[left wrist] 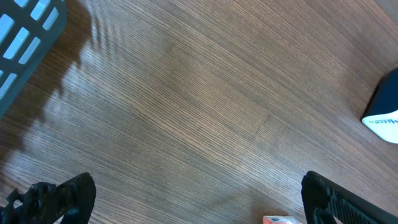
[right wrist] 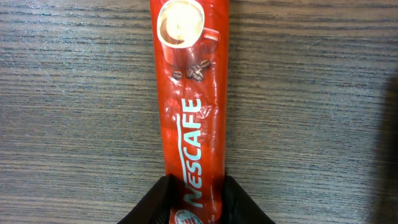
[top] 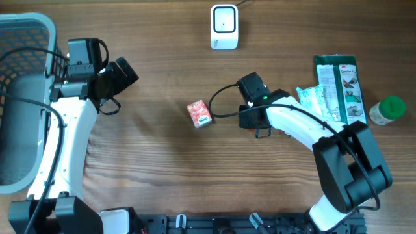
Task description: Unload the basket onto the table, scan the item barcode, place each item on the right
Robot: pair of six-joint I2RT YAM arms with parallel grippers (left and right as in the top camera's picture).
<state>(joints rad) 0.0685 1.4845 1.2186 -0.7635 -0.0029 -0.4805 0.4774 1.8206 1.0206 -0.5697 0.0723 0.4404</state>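
Overhead, my right gripper (top: 251, 123) sits over the middle of the table (top: 162, 169), right of a small red packet (top: 200, 113) and well near of the white scanner (top: 224, 26) at the far edge. My wrist hides most of what the gripper carries. Further right lie a pale green pouch (top: 315, 101), a dark green packet (top: 339, 88) and a green-capped bottle (top: 389, 109). My left gripper (top: 123, 73) hangs at the far left beside the grey basket (top: 26, 39), apart from every item. Left wrist view: that left gripper (left wrist: 198, 199) is spread wide with nothing but bare wood between its fingers (left wrist: 62, 193). A corner of the basket (left wrist: 31, 37) shows at top left, the scanner's edge (left wrist: 384, 112) at the right, and a sliver of the red packet (left wrist: 280, 219) along the bottom. Right wrist view: my right gripper (right wrist: 196, 199) is drawn narrow and pinches the near end of a red Nescafe stick (right wrist: 189, 124), printed side up, with the coffee-cup picture at its far end. The stick runs straight away from my fingers (right wrist: 155, 193) across the wood grain. I cannot tell whether it rests on the table or hangs just above it.
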